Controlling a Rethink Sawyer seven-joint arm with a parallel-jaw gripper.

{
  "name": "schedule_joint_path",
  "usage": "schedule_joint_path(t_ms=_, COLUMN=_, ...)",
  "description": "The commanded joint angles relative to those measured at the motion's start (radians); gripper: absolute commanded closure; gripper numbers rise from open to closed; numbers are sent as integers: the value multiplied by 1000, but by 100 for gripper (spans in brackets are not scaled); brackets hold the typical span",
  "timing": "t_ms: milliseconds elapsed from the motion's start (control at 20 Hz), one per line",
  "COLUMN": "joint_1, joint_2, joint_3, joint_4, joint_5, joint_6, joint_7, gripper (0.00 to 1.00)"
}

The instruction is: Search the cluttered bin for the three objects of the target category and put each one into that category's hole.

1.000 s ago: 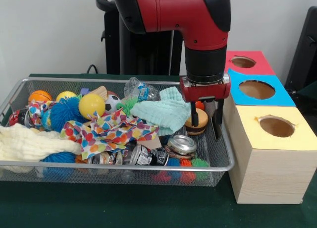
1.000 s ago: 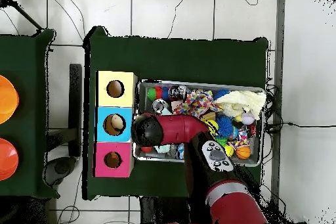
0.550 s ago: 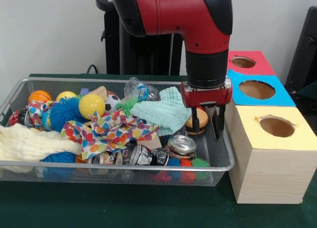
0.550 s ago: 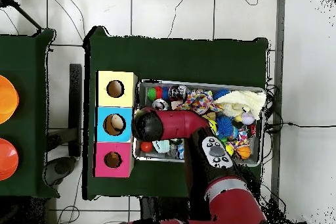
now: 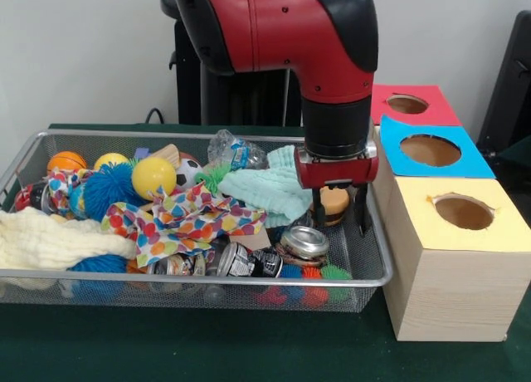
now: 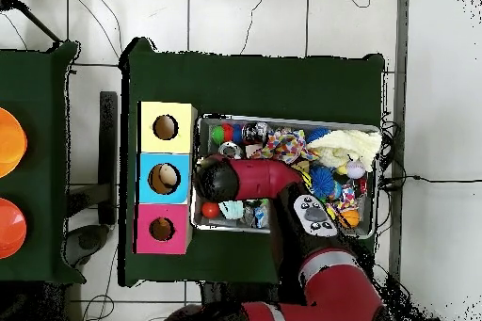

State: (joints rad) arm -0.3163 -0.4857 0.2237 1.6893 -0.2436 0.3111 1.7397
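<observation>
Shifted slightly since the earlier frames, gripper (image 5: 339, 216) now straddling the toy burger (image 5: 333, 202) at the bin's (image 5: 199, 276) box-side end, jaws apart. Search step, mid-pick. Next: lower, close, lift toward a hole (image 5: 462, 211).

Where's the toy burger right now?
Front view: the toy burger is at the bin's right end, between the open gripper's fingers, beside the mint cloth.
</observation>
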Motion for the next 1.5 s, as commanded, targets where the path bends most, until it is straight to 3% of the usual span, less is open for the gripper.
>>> schedule_joint_path(t_ms=50, joint_1=-51, joint_2=97, joint_3=75, joint_4=12, joint_5=-26, joint_6=36, joint_7=12, gripper=0)
schedule_joint_path(t_ms=250, joint_1=-101, joint_2=88, joint_3=109, joint_4=42, joint_5=-37, joint_6=31, joint_7=-15, gripper=0)
schedule_joint_path(t_ms=700, joint_1=-173, joint_2=37, joint_3=108, joint_4=50, joint_5=-74, joint_6=121, joint_7=-95, gripper=0)
schedule_joint_path(t_ms=1000, joint_1=-162, joint_2=19, joint_3=100, joint_4=55, joint_5=-82, joint_6=142, joint_7=-79, gripper=0)
schedule_joint_path(t_ms=1500, joint_1=-260, joint_2=-34, joint_3=76, joint_4=-14, joint_5=-185, joint_6=283, joint_7=-244, gripper=0)
